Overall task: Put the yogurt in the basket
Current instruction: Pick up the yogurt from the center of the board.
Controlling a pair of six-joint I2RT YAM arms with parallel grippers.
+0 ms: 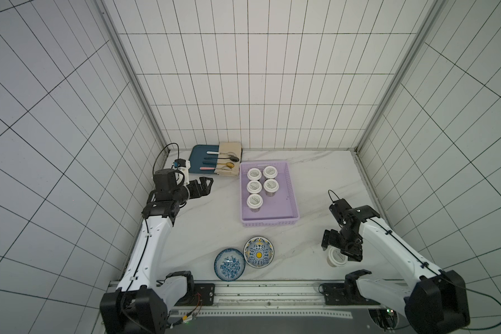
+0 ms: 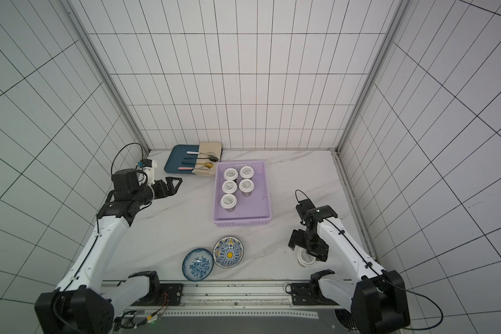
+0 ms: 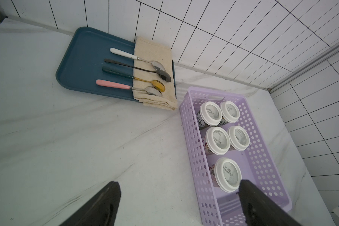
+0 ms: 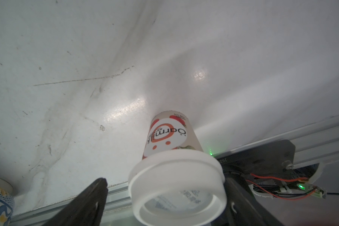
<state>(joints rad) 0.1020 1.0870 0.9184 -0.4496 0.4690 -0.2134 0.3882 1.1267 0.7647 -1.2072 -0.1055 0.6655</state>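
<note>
- Nearest you, along the front edge, the rail (image 1: 272,292) carries both arm bases. Just behind it stand two patterned bowls (image 1: 229,264), side by side with rims meeting, showing only their painted insides.
- Your right gripper (image 4: 166,182) hangs over the sixth yogurt cup (image 1: 336,257), which stands upright on the marble table (image 1: 315,179) near the front right, well apart from the basket (image 1: 269,222).
- Its jaws are spread, one finger on each side of the white lid. One side shows a clear gap; the other lies close, and you cannot tell whether it touches. The cup rests on the table, not gripped.
- Mid-table, the lilac basket holds five yogurt cups (image 1: 254,186), all upright: two pairs toward the far end, the fifth alone in the robot's-left column, nearer you.
- Your left gripper (image 1: 209,186) is spread wide with nothing in it, above bare marble to the basket's left.
- At the far left, the dark blue tray (image 3: 82,58) has a folded beige cloth (image 3: 155,50) over one end. Four spoons (image 3: 123,53) lie across both, bowls on the cloth.
</note>
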